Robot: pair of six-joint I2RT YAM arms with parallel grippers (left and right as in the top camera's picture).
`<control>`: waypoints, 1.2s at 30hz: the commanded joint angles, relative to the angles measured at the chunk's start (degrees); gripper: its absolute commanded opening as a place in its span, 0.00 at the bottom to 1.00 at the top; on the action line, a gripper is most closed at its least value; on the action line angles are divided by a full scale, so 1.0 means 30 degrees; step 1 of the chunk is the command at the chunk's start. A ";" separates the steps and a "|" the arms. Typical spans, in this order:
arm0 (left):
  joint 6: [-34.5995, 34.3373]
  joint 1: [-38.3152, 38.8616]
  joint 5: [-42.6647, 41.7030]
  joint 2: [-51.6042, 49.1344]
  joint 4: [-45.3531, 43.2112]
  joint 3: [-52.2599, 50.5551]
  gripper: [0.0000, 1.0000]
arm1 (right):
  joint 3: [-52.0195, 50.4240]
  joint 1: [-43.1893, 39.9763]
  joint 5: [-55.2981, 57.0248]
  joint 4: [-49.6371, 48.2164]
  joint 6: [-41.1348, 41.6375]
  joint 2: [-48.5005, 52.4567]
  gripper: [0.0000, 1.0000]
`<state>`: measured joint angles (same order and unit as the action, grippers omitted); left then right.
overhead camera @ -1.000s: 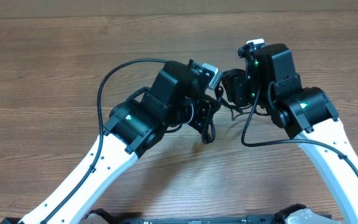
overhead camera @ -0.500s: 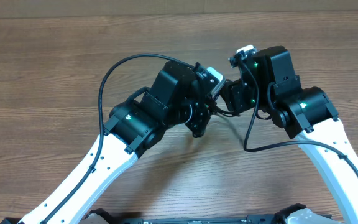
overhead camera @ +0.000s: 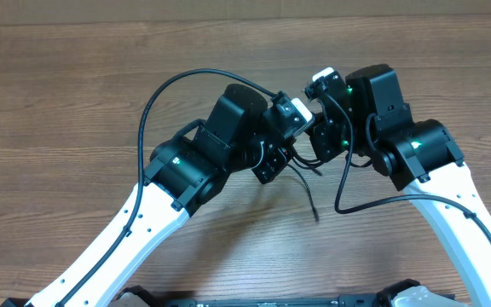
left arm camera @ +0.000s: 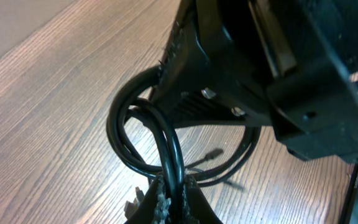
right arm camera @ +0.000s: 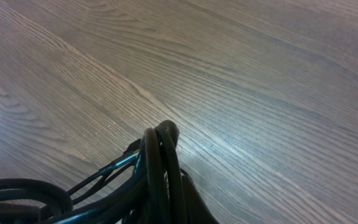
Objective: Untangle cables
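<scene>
Left gripper (left arm camera: 171, 191): jaws pinched tight on the thin black round-sheathed cables (left arm camera: 166, 146). Two strands run side by side straight out from between the toothed fingertips (left arm camera: 157, 198). Just ahead of the tips the strands open into a loop that swings left. It then curves back round under the black body of the right gripper (overhead camera: 320, 145), which fills the upper right of the left wrist view. A small black plug connector (left arm camera: 213, 154) sits just right of the strands, over the brown wood-grain table (left arm camera: 48, 112). Can't tell if it touches the wood.

Right gripper: closed on the same bundle, going by the right wrist view. Several strands are stacked between the fingers at the bottom edge and bent into a tight fold just ahead of the tips. More strands trail off low to the left of the fingers. The fingertips themselves are mostly hidden behind cable.

Overhead: the two grippers are nearly nose to nose with the bundle bridging the short gap. One loose strand runs out from below that gap toward the robot's base and ends clear of both grippers. Can't tell if it hangs or lies flat. The thick black arm wiring (overhead camera: 147, 119) arcs out to the left of the left gripper, separate from the cables.
</scene>
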<state>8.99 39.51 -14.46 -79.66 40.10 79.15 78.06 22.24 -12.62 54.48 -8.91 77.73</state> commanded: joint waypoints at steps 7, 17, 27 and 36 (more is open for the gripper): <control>-0.4685 -0.0189 0.3657 0.0087 0.0736 0.0240 0.04 | 0.0401 -0.0546 -0.0066 -0.0430 0.2514 -0.1049 0.04; -0.6142 -0.0954 0.3759 0.0087 0.1071 0.0240 0.04 | 0.0401 -0.1224 -0.1027 -0.1851 0.3053 -0.5508 0.04; -0.6630 -0.1056 0.3840 0.0087 0.1137 0.0240 0.04 | 0.0401 -0.1224 0.2193 -0.2470 0.6069 -0.8626 0.04; -0.6652 -0.1056 0.4328 0.0087 0.1515 0.0233 0.04 | 0.0401 -0.1224 0.5501 -0.2477 0.9777 -0.9202 0.04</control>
<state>-9.13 37.71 -5.67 -79.66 43.68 79.18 78.06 19.09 -2.76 47.94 13.82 51.57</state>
